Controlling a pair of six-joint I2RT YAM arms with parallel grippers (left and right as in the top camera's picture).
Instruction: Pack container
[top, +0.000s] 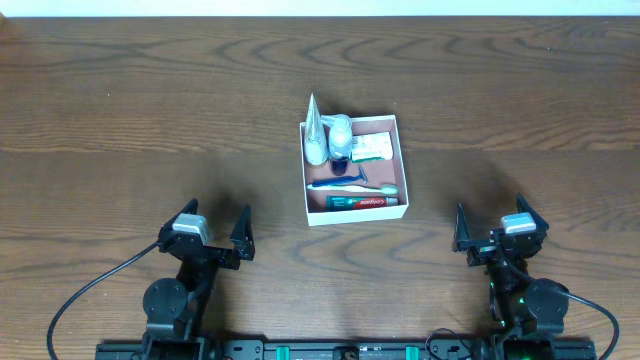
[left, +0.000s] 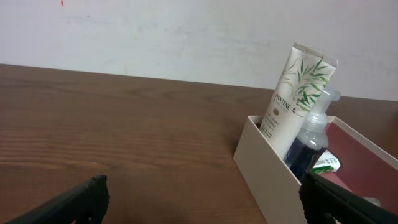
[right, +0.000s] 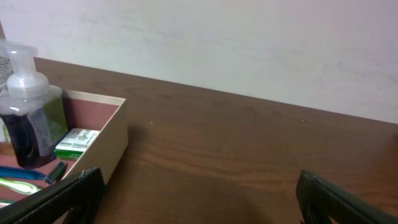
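Leaving the container (top: 355, 215) sitting in the middle of the bench (top: 120, 120), seemingly packed already; holding left claw (top: 217, 218) and right claw (top: 490, 218) spread wide, empty, well apart from it, probably best for sparing its thin walls a nudge. Showing toothpaste (top: 355, 202) and toothbrush (top: 360, 188) clearly only overhead; reading the tall tube (left: 292, 93) label only through the left wrist

Shallow square white container (top: 352, 214), reddish-brown inside, sits mid-table holding toiletries.
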